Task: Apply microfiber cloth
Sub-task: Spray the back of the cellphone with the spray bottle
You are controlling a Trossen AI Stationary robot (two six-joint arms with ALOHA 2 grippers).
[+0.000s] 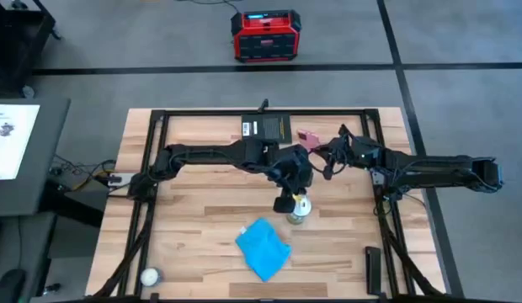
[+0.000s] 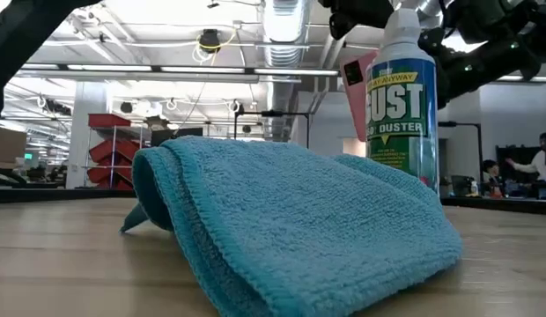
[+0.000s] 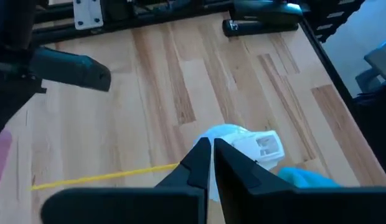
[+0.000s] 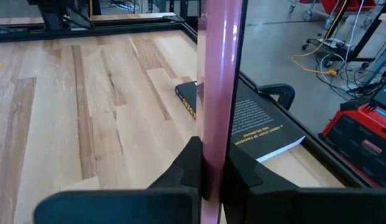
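The sky-blue microfiber cloth (image 1: 263, 248) lies folded on the wooden table near its front edge, filling the low view (image 2: 291, 220); no gripper touches it. Just behind it a dust-remover spray can (image 1: 297, 212) stands upright on its base. My left gripper (image 1: 284, 200) hangs shut right above the can's white cap (image 3: 249, 144). Farther back, my right gripper (image 1: 316, 145) is shut on a pink-backed phone (image 1: 307, 136), held in the air. My left gripper's shut fingers (image 3: 200, 158) point down at the can's white cap; I cannot tell whether they touch it. My right gripper pinches the phone's two flat faces at one end (image 4: 216, 146) between its fingers. The phone (image 2: 361, 75) stands out beyond the fingertips, tilted and clear of the table.
A black book-like pad (image 1: 265, 128) lies at the table's far edge, below the phone. A thin yellow straw (image 3: 106, 177) sticks out from the can's nozzle. A black bar (image 1: 373, 269) sits front right, a small white round object (image 1: 149, 276) front left. A black frame (image 1: 151, 151) rims the table.
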